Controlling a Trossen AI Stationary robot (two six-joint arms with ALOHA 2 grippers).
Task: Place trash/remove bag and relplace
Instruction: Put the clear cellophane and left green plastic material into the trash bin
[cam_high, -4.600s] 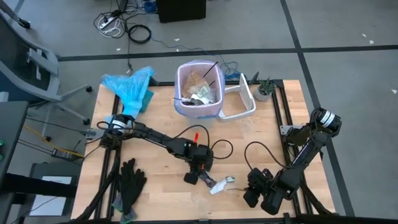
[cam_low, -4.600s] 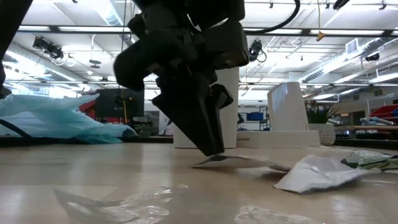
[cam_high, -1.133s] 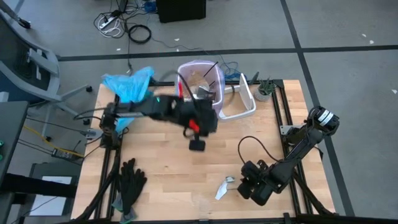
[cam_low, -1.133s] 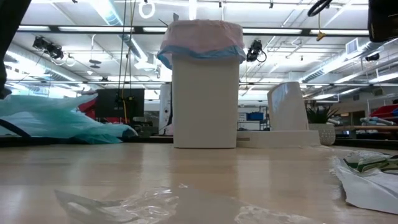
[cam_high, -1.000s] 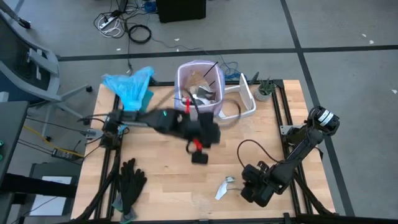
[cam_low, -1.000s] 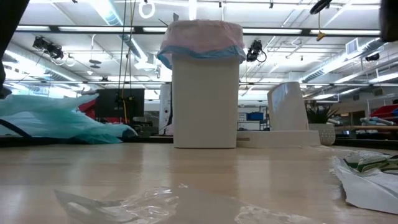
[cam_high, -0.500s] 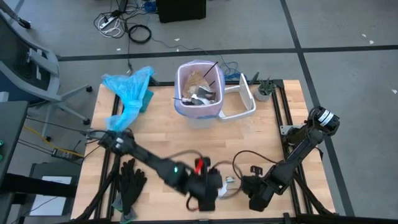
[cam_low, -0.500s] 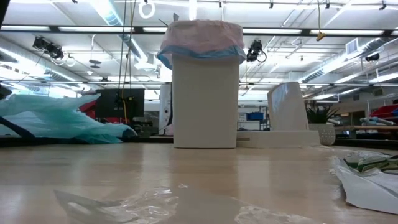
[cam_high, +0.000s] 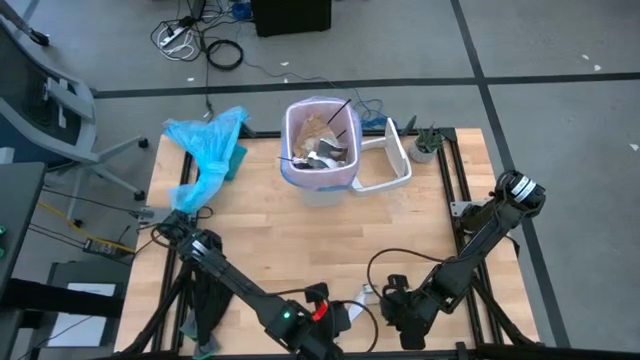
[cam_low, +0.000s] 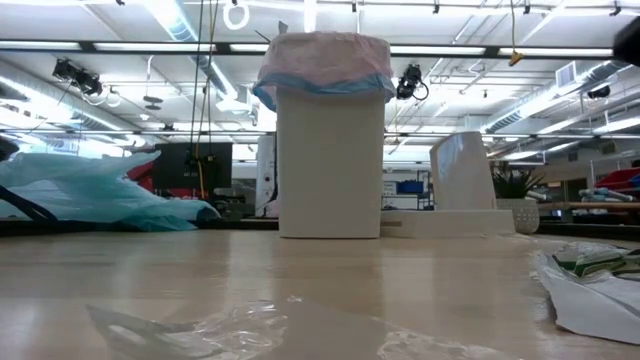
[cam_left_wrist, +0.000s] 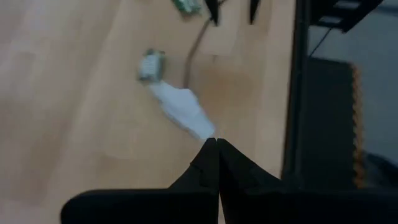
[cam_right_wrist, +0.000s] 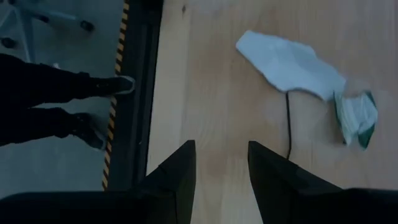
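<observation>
The white bin (cam_high: 320, 148) stands at the table's far middle. The pale pink bag (cam_low: 325, 60) lines it and folds over its rim, and trash (cam_high: 322, 145) lies inside. A white scrap (cam_left_wrist: 180, 109) and a small green-printed wrapper (cam_right_wrist: 354, 115) lie near the table's near edge. My left gripper (cam_left_wrist: 214, 142) is shut, its tips well above the scrap. My right gripper (cam_right_wrist: 221, 149) stands open just right of the scrap, with nothing between its fingers. Clear film (cam_low: 200, 325) lies close to the low camera. My left gripper has its shut fingertips well above the white scrap (cam_left_wrist: 205, 130), slanting down toward the table. They do not touch it. The scrap lies flat on the table.
A light-blue bag (cam_high: 205, 145) lies at the far left corner. The bin's white lid (cam_high: 392, 160) and a small potted plant (cam_high: 425, 145) sit right of the bin. Black gloves (cam_high: 205, 300) lie partly under my left arm. A person's legs (cam_right_wrist: 56, 99) stand beyond the table's near edge.
My left arm has swung from beside the bin across the table to the near edge and now reaches above the white scrap. The bin and the bag have stayed where they were; the white scrap has shifted to the right.
</observation>
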